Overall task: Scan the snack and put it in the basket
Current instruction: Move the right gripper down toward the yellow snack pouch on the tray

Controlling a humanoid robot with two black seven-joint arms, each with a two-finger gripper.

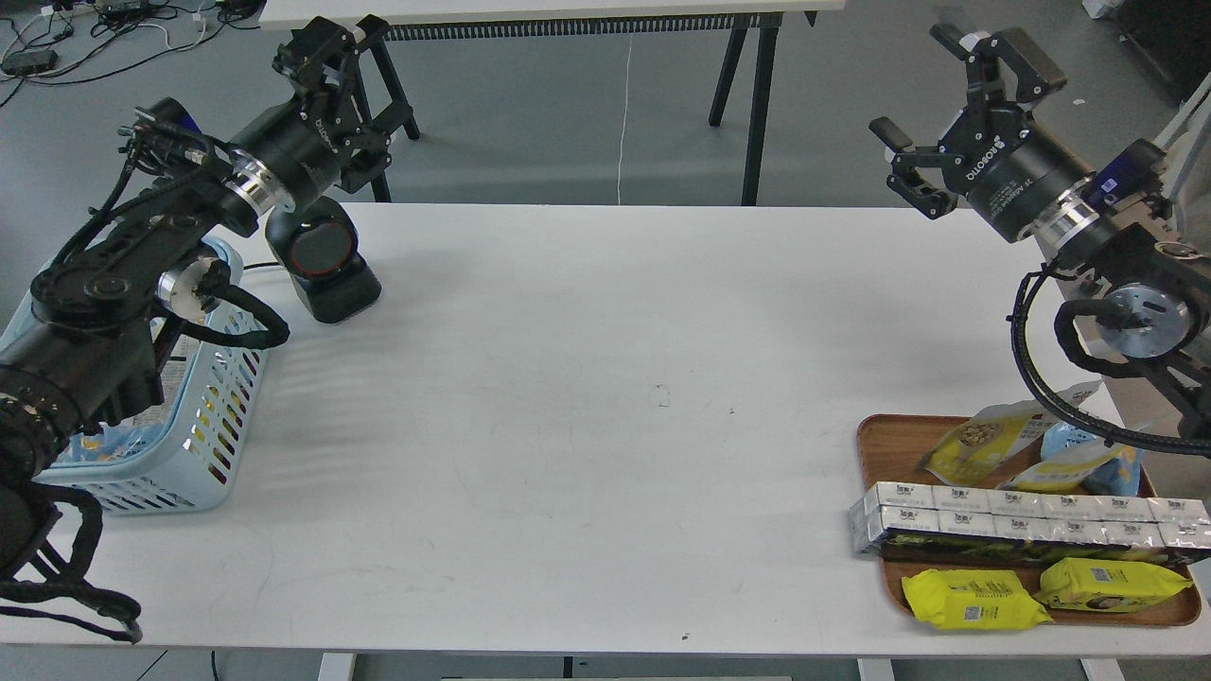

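The snack (pixel 979 443), a small yellow and white pouch with a round picture, lies at the back of the brown wooden tray (pixel 875 454) at the table's right front. The light blue slotted basket (pixel 222 407) stands at the left edge, partly hidden by my left arm. My left gripper (pixel 364 85) hangs high above the table's back left corner, open and empty. My right gripper (pixel 946 109) is raised over the back right corner, well above and behind the tray. Its fingers are spread wide and hold nothing.
A black scanner (pixel 322 260) with a red ring stands at the back left beside the basket. The tray also holds a light-blue and yellow bag (pixel 1079 456), a row of white cartons (pixel 1022 522) and two flat yellow packets (pixel 974 601). Another table stands behind.
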